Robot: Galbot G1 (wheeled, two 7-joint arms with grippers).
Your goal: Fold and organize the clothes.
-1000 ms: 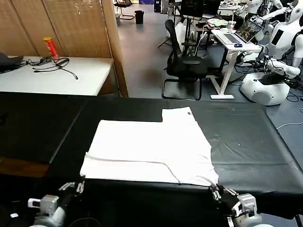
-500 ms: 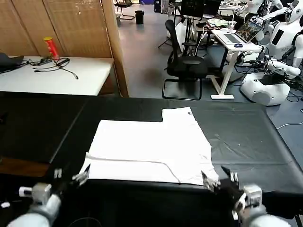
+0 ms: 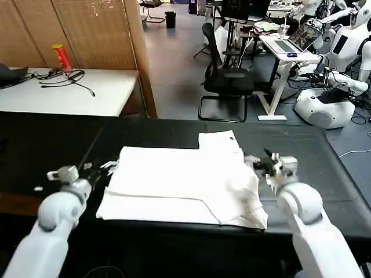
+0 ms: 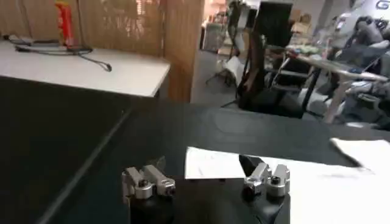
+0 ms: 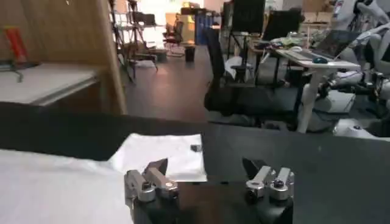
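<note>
While soft white T-shirt (image 3: 185, 182) lies flat (rectangular), L gripper (image 3: 99, 168) & R gripper (image 3: 259, 163) fingers wide.

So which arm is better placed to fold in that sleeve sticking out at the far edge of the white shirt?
Probably the right. The right gripper hovers with open jaws at the T-shirt edge just below the protruding sleeve; the left gripper, also open, sits at the opposite edge, farther away.

T-shirt (image 3: 185, 182) lies flat at centre of the counter (image 3: 301, 168). Left gripper (image 3: 103, 168) stands at the shirt's 9 o'clock edge; right gripper (image 3: 258, 162) at its 3 o'clock edge. Office chair (image 3: 223, 75) beyond, at 12 o'clock.
</note>
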